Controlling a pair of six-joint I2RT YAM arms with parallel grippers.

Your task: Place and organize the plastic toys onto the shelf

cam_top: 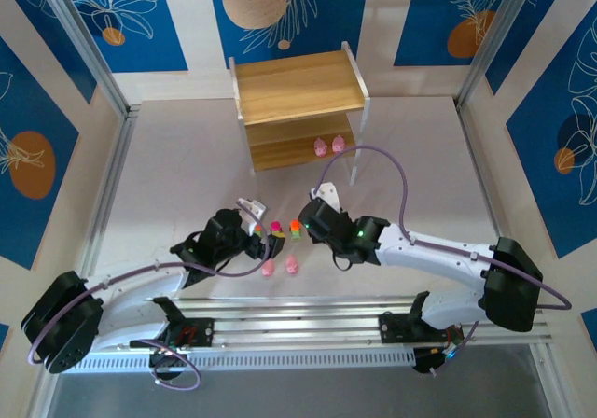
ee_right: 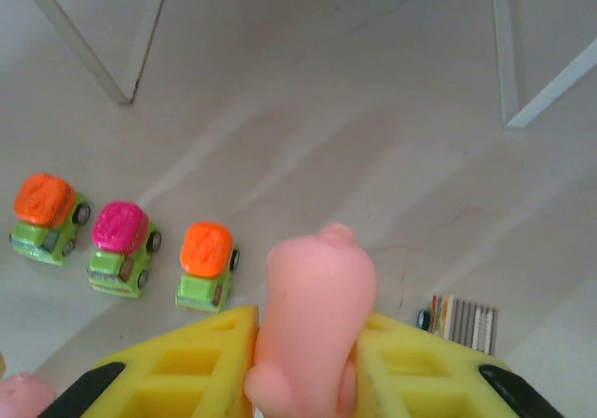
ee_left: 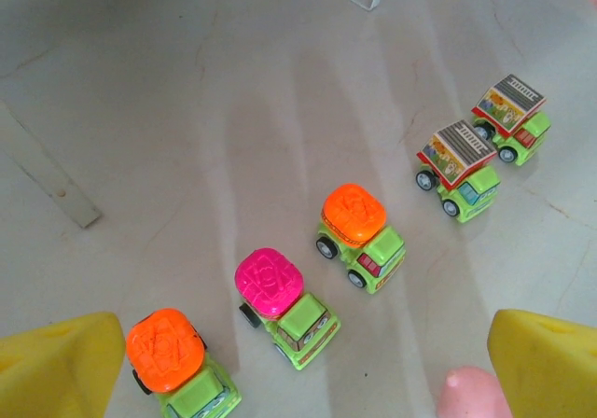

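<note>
Pink toy (ee_right: 317, 287) clamped in right end effector (ee_right: 308, 355); left end effector (ee_left: 303, 371) wide open.

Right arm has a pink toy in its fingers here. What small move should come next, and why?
Probably lift the right gripper and carry it toward the lower tier of the shelf. It is shut on a pink figure, close by the cars, and two pink figures already sit on that tier, so this one likely belongs beside them.
</note>
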